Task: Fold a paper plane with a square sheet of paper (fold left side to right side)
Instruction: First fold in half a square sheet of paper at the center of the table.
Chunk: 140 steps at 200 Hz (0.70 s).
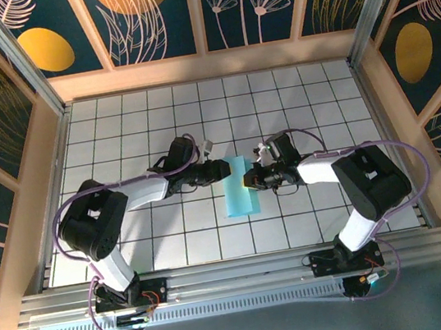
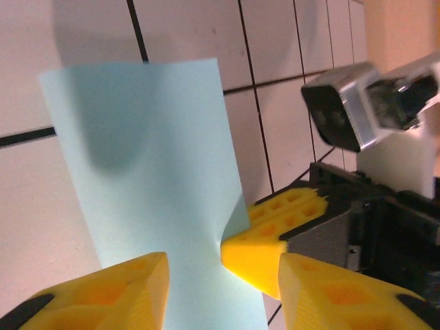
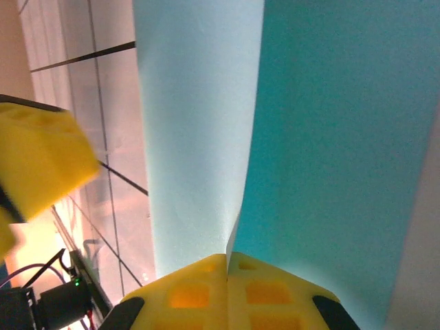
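Right hand (image 3: 227, 260) pinched closed on the square sheet of paper (image 1: 238, 186); left hand (image 2: 221, 292) open over it.

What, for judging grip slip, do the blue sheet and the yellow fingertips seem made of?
Square sheet of paper: thin matt paper; it bows softly without gloss. Right gripper fingertips: yellow, matt, pocketed, likely moulded plastic or rubber; which is unclear.

White gridded table (image 1: 116, 131) — walled by dark floral panels (image 1: 153, 17) in wooden frames.
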### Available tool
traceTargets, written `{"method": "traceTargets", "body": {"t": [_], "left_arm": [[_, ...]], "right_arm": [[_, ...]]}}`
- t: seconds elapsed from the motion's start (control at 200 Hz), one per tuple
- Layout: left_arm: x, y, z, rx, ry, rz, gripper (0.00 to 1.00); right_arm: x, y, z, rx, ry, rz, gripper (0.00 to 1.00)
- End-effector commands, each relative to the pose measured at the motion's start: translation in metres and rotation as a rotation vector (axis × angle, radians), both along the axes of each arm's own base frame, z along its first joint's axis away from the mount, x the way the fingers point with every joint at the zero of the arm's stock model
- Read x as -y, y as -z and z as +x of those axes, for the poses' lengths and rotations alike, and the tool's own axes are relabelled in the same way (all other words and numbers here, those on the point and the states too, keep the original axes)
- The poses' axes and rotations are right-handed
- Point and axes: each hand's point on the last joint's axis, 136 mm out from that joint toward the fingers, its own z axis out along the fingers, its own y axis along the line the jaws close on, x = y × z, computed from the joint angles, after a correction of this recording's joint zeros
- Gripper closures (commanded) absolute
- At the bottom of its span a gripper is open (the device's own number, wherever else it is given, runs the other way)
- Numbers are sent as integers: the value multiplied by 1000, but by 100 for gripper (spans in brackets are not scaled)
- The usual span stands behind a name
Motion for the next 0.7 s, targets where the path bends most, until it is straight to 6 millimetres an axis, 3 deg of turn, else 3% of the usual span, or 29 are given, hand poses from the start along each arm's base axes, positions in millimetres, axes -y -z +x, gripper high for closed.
{"method": "traceTargets", "body": {"t": [0.0,0.43,0.576,0.696], "left_arm": [[-19,16,-2,-17,-56,127,51],[-4,42,-12,-82,-8,139,39],[-1,53,-13,-98,3,168,42],[4,59,-15,-105,13,186,50]], "right_arm": [[8,10,3,-9,21,-74,100],[13,17,5,-12,31,-127,100],[13,18,4,-16,31,-128,100],[13,17,5,-13,32,-128,98]]}}
